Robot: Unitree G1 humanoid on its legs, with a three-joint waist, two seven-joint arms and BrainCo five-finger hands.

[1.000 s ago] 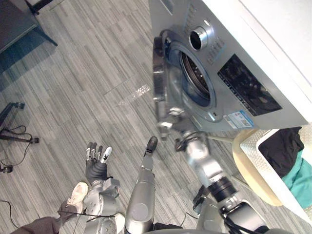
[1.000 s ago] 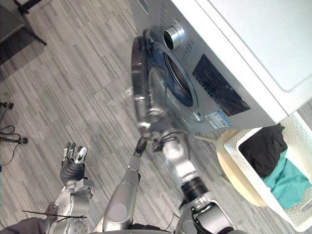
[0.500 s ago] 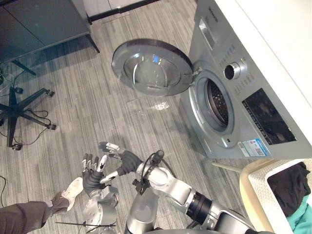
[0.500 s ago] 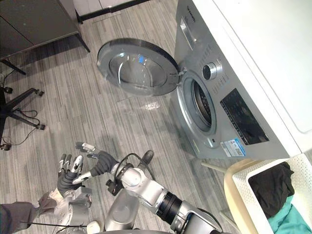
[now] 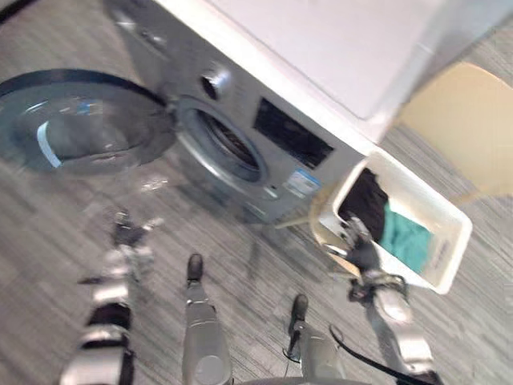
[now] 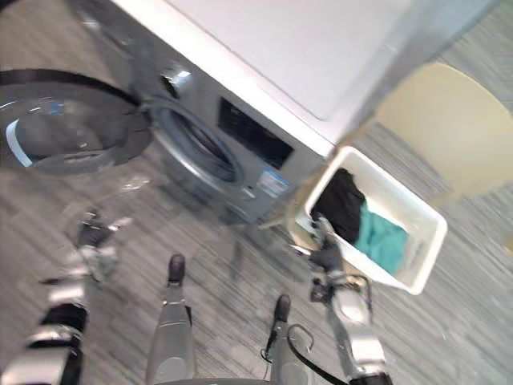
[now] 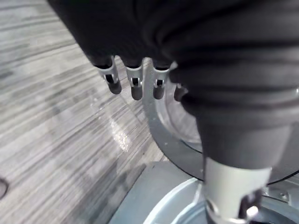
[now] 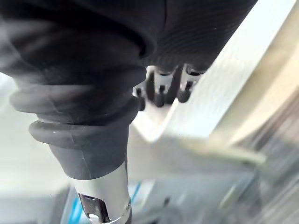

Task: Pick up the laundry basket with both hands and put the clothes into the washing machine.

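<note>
The right hand (image 5: 360, 249) hung at the near rim of the white laundry basket (image 5: 446, 241), its fingers (image 8: 159, 92) nearly straight and loosely spread, closed round nothing; whether they touched the rim could not be told. Just past those fingertips a black garment (image 5: 369, 196) lay in the basket, at the end nearer the washing machine (image 5: 276, 136), and a teal garment (image 5: 405, 237) lay against it further along. A beige chair (image 5: 469, 120) showed beyond the basket, well away from the fingers. The left hand (image 5: 128, 237) hovered above the grey plank floor (image 5: 40, 233), well apart from the basket, with its fingers (image 7: 136, 87) straight and parted and its thumb held off to one side, holding nothing. Ahead of those fingers stood the machine's round door (image 5: 80, 120), swung fully open, and beside it the drum opening (image 5: 228, 148) gaped between the two hands.
</note>
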